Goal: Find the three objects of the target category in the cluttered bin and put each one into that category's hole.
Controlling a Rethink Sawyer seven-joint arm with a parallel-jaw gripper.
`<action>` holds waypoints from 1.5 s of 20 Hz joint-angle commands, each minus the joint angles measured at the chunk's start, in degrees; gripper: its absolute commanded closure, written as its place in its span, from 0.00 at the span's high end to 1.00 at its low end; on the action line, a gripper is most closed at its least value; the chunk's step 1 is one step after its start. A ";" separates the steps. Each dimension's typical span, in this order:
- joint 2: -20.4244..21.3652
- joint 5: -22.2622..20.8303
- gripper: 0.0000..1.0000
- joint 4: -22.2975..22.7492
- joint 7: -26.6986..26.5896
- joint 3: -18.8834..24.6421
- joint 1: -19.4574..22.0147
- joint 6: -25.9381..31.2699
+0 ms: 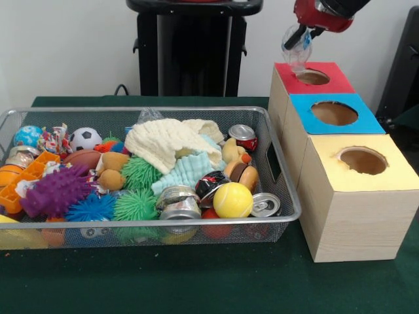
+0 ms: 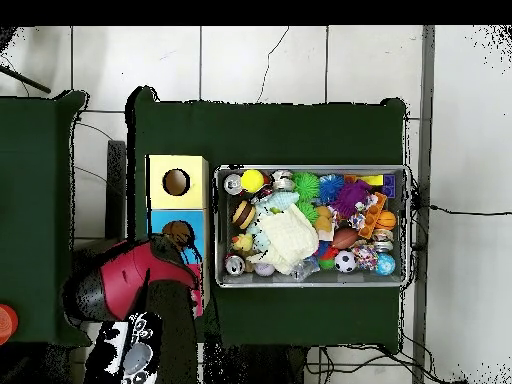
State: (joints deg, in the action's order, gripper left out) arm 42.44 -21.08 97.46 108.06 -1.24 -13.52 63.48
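1. A crumpled clear plastic bottle (image 1: 296, 47) hangs just above the round hole in the red-topped box (image 1: 313, 77), held at its upper end.
2. The pincer (image 1: 302, 34) is closed on that bottle; its dark fingers pinch the top of the plastic, with the red arm (image 1: 322, 14) coming in from above.
3. The red-topped box stands in a row with a blue-topped box (image 1: 334, 113) and a yellow-topped box (image 1: 363, 161), touching one another, each with a round hole on top.
4. Just beside the boxes sits a wire mesh bin (image 1: 285, 196) on the green surface (image 1: 196, 288).
5. The bin is crowded: a yellow ball (image 1: 232, 199), crushed drink cans (image 1: 266, 205), a cream knitted cloth (image 1: 163, 140), spiky green balls (image 1: 136, 205), a purple spiky toy (image 1: 55, 191) and a small soccer ball (image 1: 85, 138).
6. From overhead, the arm (image 2: 135, 275) covers the red-topped box, and the bin (image 2: 312, 168) lies beside the row.
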 commanded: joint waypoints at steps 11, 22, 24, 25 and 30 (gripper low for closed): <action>-5.41 -2.08 0.00 -3.09 -4.35 6.25 0.01 10.13; -8.39 0.39 0.00 -11.98 -0.93 7.80 -2.05 16.19; -8.45 0.42 0.00 -13.39 -0.98 8.03 -2.44 18.09; -8.35 0.44 0.00 -13.62 -0.98 8.09 -2.47 18.58; -8.58 -0.06 0.00 -15.85 -0.32 8.28 -3.19 20.56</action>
State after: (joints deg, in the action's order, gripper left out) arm 36.03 -21.09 87.29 108.06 2.33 -16.77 78.68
